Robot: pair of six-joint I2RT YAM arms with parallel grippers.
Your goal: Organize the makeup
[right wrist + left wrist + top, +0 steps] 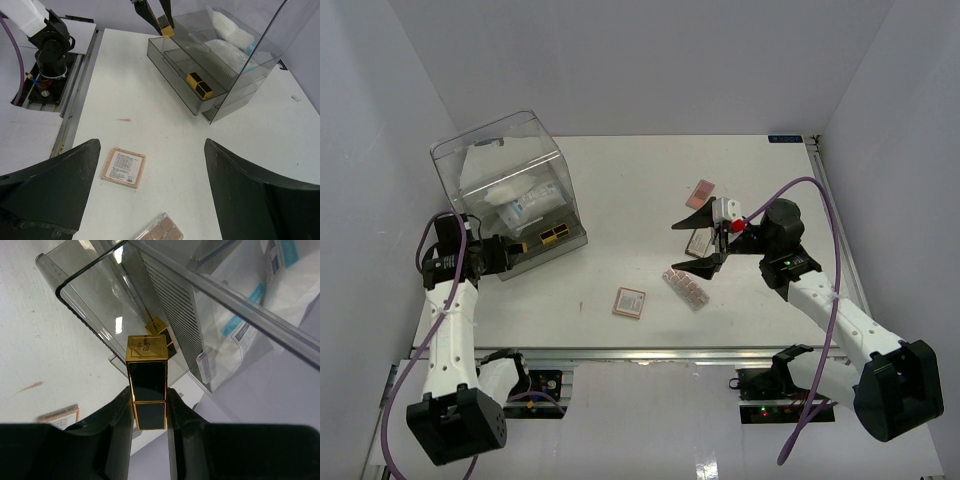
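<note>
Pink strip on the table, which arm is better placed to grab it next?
Right. The right end effector is open, hovering beside the strip; the left end effector is at the box, shut on a black-gold case.

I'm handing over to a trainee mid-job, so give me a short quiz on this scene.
1. True or false: the left pincer is shut on a black-gold case.
2. The right pincer is: A) open, B) shut on a palette, C) out of view.
3. Fill in: the second black-gold case lies in the clear box's open ____.

Key: 1 true; 2 A; 3 drawer.
</note>
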